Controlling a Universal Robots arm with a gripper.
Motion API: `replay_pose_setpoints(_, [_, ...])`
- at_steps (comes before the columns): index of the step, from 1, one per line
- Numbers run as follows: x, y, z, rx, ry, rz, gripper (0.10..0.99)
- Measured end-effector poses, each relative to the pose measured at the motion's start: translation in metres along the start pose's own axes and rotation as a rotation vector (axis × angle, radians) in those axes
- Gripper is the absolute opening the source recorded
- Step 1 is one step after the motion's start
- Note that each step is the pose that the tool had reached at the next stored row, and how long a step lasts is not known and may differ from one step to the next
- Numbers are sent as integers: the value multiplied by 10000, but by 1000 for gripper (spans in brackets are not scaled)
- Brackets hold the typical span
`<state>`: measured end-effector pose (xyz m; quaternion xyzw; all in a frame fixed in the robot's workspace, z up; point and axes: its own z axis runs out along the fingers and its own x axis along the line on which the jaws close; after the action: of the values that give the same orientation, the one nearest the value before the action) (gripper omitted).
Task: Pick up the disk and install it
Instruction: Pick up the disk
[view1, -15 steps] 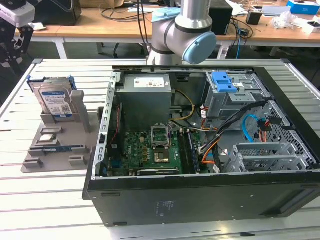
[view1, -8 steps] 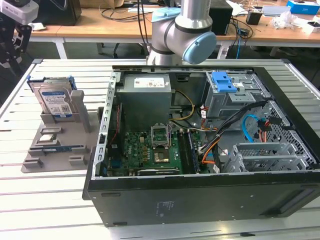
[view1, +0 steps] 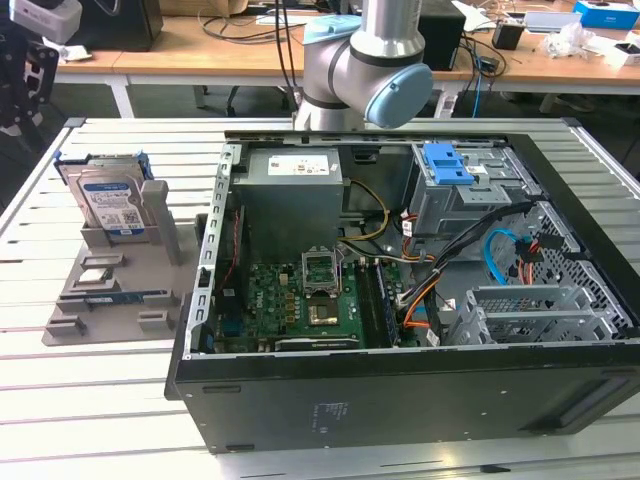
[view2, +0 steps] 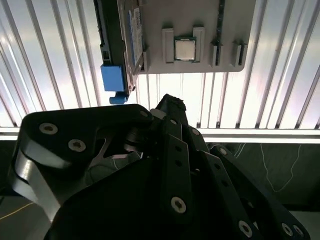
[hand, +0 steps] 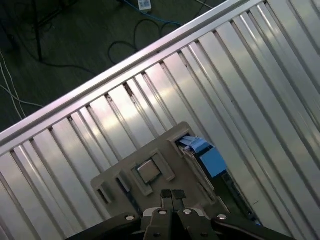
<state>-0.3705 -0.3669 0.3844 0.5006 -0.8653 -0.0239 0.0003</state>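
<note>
Hand (hand: 172, 196) fingers pressed together, nothing between them, hanging above the grey holder (hand: 125, 172); disk (hand: 210, 159) not picked up.
First wrist view: the fingertips sit over the holder near the square chip (hand: 148, 171) in its recess, and the disk with its blue handle is slotted just beside, apart from the hand. Exterior view: the disk stands on edge in the holder, label facing out, on the slatted table (view1: 60, 400) at the exterior view's left, well apart from the open computer case (view1: 400, 375). Inside the case, a blue bracket (view1: 447, 163) tops the drive cage (view1: 470, 205). The arm (view1: 365, 60) is behind the case.
</note>
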Motion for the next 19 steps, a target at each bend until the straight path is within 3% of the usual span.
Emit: replay_pose_setpoints(19, [0,0,0,-75,134,-3191,106])
